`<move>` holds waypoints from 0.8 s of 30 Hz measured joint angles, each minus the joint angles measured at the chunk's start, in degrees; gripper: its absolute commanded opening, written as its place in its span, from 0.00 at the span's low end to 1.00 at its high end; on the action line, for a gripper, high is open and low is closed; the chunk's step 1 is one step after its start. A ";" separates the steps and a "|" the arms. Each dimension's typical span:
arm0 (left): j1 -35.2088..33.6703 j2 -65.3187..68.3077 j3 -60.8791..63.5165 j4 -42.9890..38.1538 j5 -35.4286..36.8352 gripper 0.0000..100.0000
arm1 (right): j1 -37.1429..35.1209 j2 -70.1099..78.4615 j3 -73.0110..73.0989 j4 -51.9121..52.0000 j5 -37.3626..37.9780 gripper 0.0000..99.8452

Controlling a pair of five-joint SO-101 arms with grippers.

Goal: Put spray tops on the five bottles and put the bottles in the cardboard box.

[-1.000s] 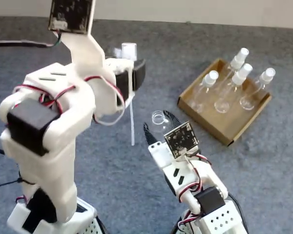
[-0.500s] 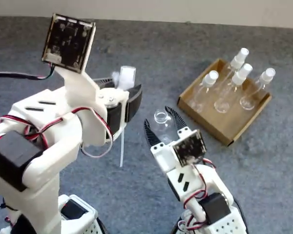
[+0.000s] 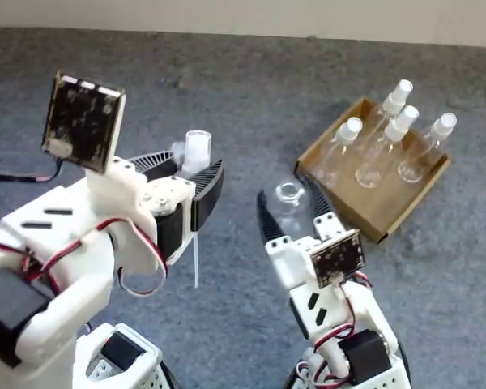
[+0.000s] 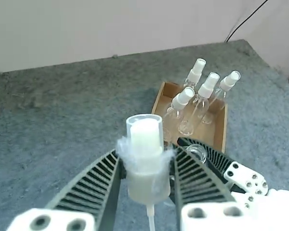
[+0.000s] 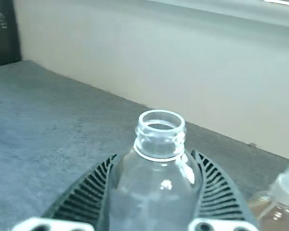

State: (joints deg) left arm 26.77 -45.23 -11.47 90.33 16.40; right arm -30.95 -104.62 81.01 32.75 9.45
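My left gripper (image 3: 181, 177) is shut on a white spray top (image 3: 195, 151), cap upward, its thin dip tube (image 3: 196, 261) hanging below; up close the spray top (image 4: 144, 156) sits between the ribbed black fingers (image 4: 97, 180). My right gripper (image 3: 290, 212) is shut on a clear open-necked bottle (image 3: 287, 203), held upright above the carpet to the right of the spray top; its open neck (image 5: 160, 132) fills the middle between the fingers (image 5: 86, 192). The cardboard box (image 3: 352, 198) at the right holds several capped bottles (image 3: 382, 138).
Grey carpet (image 3: 251, 89) covers the whole work area, with a pale wall along its far edge. The box with its capped bottles (image 4: 198, 94) lies just beyond the right gripper (image 4: 214, 161). One capped bottle (image 5: 282, 197) shows beside the held bottle.
The left arm has lowered and swung back with the spray top. The right gripper has carried the open bottle to the right and slightly farther, nearer the box.
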 measured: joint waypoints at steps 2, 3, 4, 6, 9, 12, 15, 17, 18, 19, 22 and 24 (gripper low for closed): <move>0.00 -3.16 4.48 -3.96 0.00 0.01 | -0.79 0.00 0.00 0.00 0.00 0.12; 0.00 -4.92 6.77 -6.33 0.00 0.01 | -0.88 0.00 0.00 0.00 0.00 0.12; 0.00 -6.59 9.23 -9.23 0.00 0.01 | -0.79 0.00 0.00 0.00 0.00 0.12; 0.00 -10.02 15.03 -16.35 0.00 0.01 | -0.79 0.00 0.00 0.00 0.00 0.12; 0.00 -13.45 24.70 -29.19 0.00 0.01 | -1.05 0.00 0.26 0.00 0.00 0.12; 0.00 -15.74 32.97 -41.32 0.00 0.01 | -1.05 0.00 1.58 0.00 0.00 0.12; 0.00 -17.76 39.12 -50.29 0.00 0.01 | -1.05 0.00 2.64 0.09 0.00 0.12; 0.00 -18.81 41.58 -54.95 0.00 0.01 | -1.05 0.00 3.52 0.09 0.00 0.12; 0.00 -19.25 41.93 -57.05 0.00 0.01 | -1.05 0.00 3.96 0.09 0.00 0.12; 0.00 -19.60 42.20 -58.46 0.00 0.01 | -1.05 0.00 4.40 0.09 0.00 0.12; 0.00 -20.66 42.20 -60.66 0.00 0.01 | -1.41 0.00 4.92 0.09 0.00 0.12; 0.00 -20.66 42.20 -61.36 0.00 0.01 | -1.41 0.00 4.92 0.09 0.00 0.12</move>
State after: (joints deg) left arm 26.77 -65.89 30.73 28.97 16.40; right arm -32.35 -104.62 85.93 32.84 9.45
